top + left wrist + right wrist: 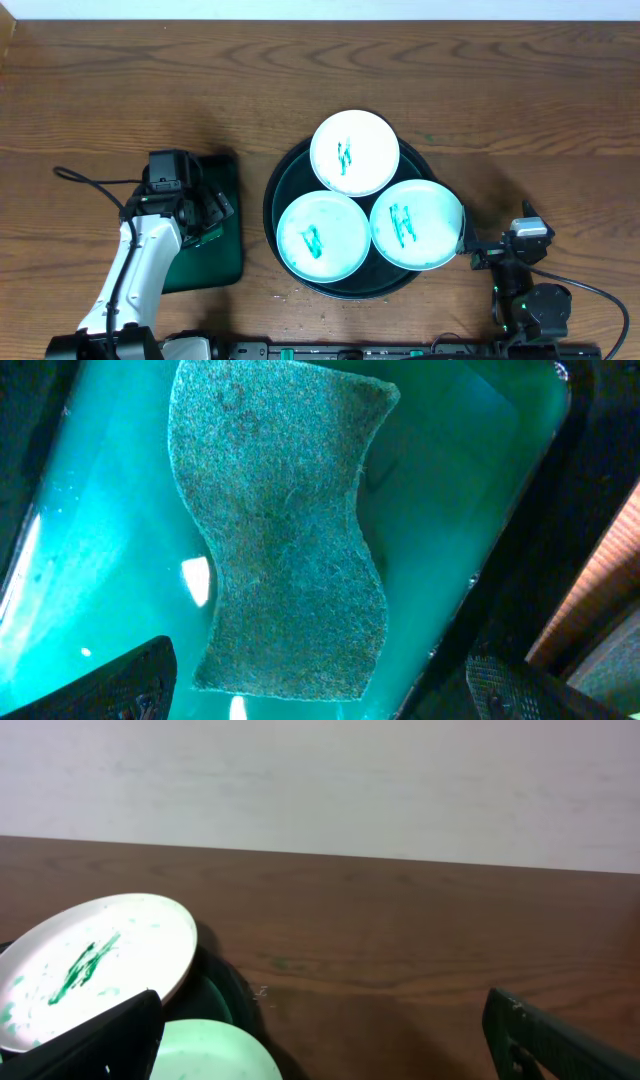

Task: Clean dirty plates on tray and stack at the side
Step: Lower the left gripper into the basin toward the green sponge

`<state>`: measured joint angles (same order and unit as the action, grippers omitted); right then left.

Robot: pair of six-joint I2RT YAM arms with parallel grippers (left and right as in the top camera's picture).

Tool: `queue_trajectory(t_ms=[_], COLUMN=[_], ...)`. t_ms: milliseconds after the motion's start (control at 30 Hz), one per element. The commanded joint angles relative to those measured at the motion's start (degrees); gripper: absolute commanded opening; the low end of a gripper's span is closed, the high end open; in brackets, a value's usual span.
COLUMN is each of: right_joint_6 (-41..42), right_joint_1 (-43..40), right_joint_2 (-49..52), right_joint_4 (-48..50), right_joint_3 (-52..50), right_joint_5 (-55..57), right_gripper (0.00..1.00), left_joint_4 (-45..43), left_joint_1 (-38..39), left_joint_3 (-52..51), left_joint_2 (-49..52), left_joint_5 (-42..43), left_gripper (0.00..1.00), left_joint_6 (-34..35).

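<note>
Progress looks to be at the very start: all three plates sit on the round dark tray [285, 180] in the middle of the desk [500, 90], and each shows a clear green scribble, so none appears wiped and nothing is stacked on the bare wood at the side. The far plate [354, 152], the near left plate [322, 236] and the near right plate [417, 224] crowd together in a triangle, rims touching or slightly overlapping, and the near right one reaches over the tray's right rim. Each faces up; being round they have no long axis, though the scribbles run roughly near to far. The left gripper [325, 690] hangs with its jaws spread wide above a wavy-edged green sponge [285, 530], which lies flat in the small rectangular tray [215, 260] at the left; the sponge's long axis runs across the line between the two fingers. The right gripper [320, 1040] is also wide apart and empty, raised beside the tray's right edge. Picking up the sponge, wiping every plate and stacking them all remain, by my reading.
</note>
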<state>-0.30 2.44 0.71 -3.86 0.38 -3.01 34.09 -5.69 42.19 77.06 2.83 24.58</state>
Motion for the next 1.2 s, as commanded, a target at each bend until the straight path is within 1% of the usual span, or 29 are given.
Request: queue_trajectory(t_ms=[0,300,567,633,700,800,833,867,1000,1033,1167], right_joint_6=[-0.4,-1.9,-1.8,-0.1,0.0,1.2,3.7,5.3,5.6,5.4,4.2], right_joint_1=[-1.0,-1.0,-1.0,-1.0,-1.0,-1.0,-1.0,-1.0,-1.0,-1.0,-1.0], right_joint_2=[-0.3,-0.3,-0.3,-0.3,-0.3,0.0,0.7,1.6,8.3,13.6,29.0], right_joint_4=[-0.2,1.8,11.4,12.8,13.9,12.8,10.8,8.8,3.9,2.5,-2.3], right_joint_3=[-0.1,-0.1,-0.1,-0.1,0.0,0.2,1.0,2.0,8.2,12.3,23.4], right_joint_5=[-0.2,1.1,-0.3,-2.6,-9.1,-15.5,-16.2,-16.4,-20.3,-21.9,-27.0], right_gripper=[0.99,0.99,0.99,0.99,0.99,0.99,0.99,0.99,0.99,0.99,0.99], left_joint_4=[0.2,0.2,-0.1,-0.1,-0.1,-0.2,-0.4,-0.6,-1.2,-1.4,-1.8], left_joint_1=[0.0,0.0,0.0,0.0,0.0,0.0,0.0,0.0,0.0,0.0,0.0], left_joint_3=[1.4,1.4,1.4,1.4,1.4,1.4,1.4,1.4,1.4,1.4,1.4], left_joint_2=[0.1,0.1,0.1,0.1,0.1,0.1,0.1,0.1,0.1,0.1,0.1], left_joint_5=[0.2,0.2,0.2,0.2,0.2,0.1,0.1,0.1,0.1,0.1,0.2], left_gripper=[0.93,0.93,0.93,0.93,0.93,0.93,0.93,0.93,0.93,0.93,0.93], left_joint_6=[2.1,2.1,2.1,2.1,2.1,2.1,2.1,2.1,2.1,2.1,2.1])
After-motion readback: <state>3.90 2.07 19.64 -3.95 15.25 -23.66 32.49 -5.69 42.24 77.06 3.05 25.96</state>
